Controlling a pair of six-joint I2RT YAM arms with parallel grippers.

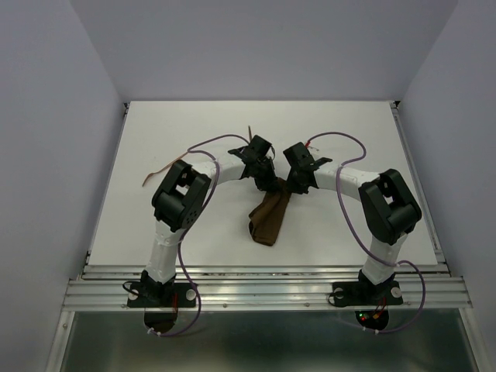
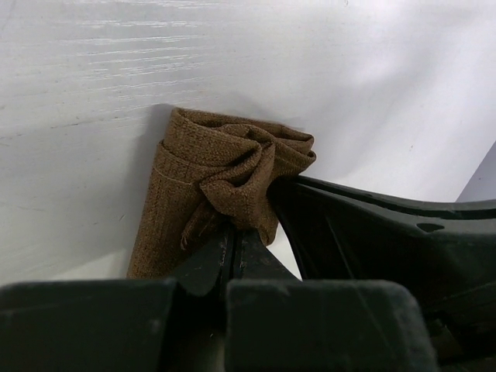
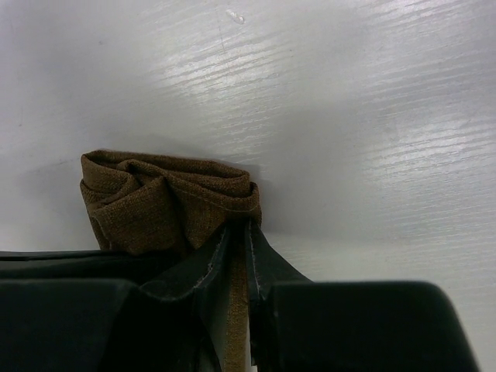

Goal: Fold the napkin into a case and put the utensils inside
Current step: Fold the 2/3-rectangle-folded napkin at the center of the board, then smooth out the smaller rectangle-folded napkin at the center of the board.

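"The black two-fingered left claw (image 2: 232, 239), has it got hold of anything?"

"Yes, it's pinched tight on a bunched edge of the dark brown woven fabric napkin (image 2: 194, 186). The black right claw (image 3: 237, 232) is clamped on the same end, right beside it."

"Where's the napkin lying?"

"Mid-table, folded into a narrow strip on the white tabletop (image 1: 349, 132), its far end crumpled between them."

"And the utensils?"

"One thin, curved reddish-brown stick (image 1: 159, 172) lies well off to the left, outside the napkin. Another thin reddish sliver (image 1: 249, 130) shows just beyond the left claw."
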